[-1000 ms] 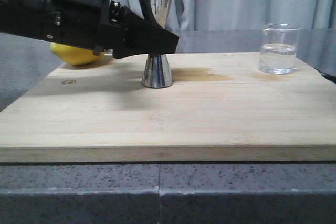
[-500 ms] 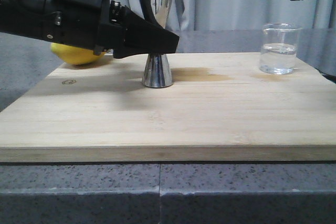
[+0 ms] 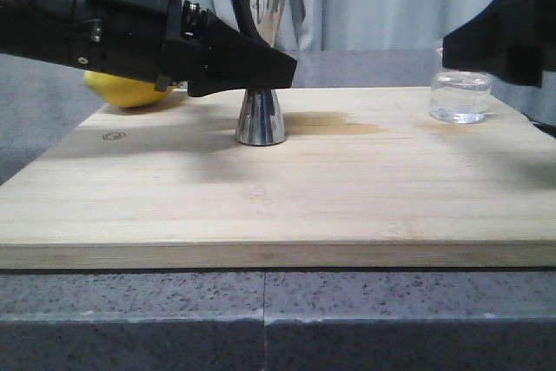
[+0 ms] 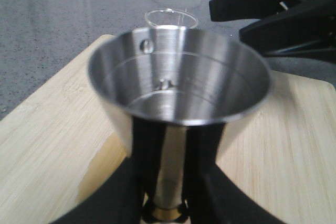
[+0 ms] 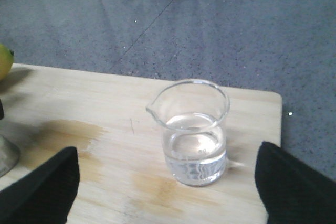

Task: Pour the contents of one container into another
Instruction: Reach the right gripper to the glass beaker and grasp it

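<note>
The tall steel jigger (image 3: 259, 67) stands upright on the wooden board (image 3: 278, 188), left of centre. My left gripper (image 3: 276, 65) is shut on the jigger's waist; in the left wrist view its black fingers (image 4: 149, 150) clamp the stem below the empty bowl (image 4: 178, 85). The clear glass beaker (image 3: 460, 97), partly filled with clear liquid, stands at the board's right rear. My right gripper (image 3: 499, 41) hangs open in front of and above the beaker, covering its upper part. In the right wrist view the beaker (image 5: 194, 140) lies ahead, between the wide-apart fingers (image 5: 44, 187).
A yellow lemon (image 3: 130, 91) lies behind my left arm at the board's left rear. Damp stains (image 3: 339, 123) mark the wood beside the jigger. The board rests on a grey speckled counter (image 3: 278, 319); grey curtains hang behind.
My right arm has come down and leftward from the top right corner, now level with the beaker's upper half. The left gripper and jigger have not moved.
</note>
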### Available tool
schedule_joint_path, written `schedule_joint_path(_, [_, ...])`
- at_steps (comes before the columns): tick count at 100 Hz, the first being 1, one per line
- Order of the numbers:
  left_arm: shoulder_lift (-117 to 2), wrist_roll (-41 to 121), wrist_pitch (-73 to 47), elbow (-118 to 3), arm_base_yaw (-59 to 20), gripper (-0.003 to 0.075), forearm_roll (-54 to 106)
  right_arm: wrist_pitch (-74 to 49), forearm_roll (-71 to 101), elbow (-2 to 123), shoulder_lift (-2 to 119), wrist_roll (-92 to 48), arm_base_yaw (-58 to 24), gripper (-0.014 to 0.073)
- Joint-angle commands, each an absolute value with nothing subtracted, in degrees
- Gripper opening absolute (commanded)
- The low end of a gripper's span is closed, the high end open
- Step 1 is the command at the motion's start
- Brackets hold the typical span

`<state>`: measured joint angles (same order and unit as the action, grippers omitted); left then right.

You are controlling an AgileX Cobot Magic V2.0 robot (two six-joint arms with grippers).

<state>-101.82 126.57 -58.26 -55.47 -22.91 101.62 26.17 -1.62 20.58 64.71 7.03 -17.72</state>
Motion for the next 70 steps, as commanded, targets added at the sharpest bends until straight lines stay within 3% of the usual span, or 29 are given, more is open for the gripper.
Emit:
schedule_joint_path(1, [-99.7,126.65,-61.72,-56.95,-23.22,0.0122,106.03,34.36,-2.41,21.94,67.57,6.96,-17.63,0.0615])
schedule_joint_path(26, [-99.7,126.65,-61.72,-56.95,-23.22,0.0122,106.03,42.93,-3.88,22.17,76.74,6.87,-17.28,0.0615])
schedule_joint_path(70, [-99.7,126.65,-61.72,-56.95,-23.22,0.0122,106.03,43.39,-4.1,26.9,83.06,3.29,-15.63,0.0615])
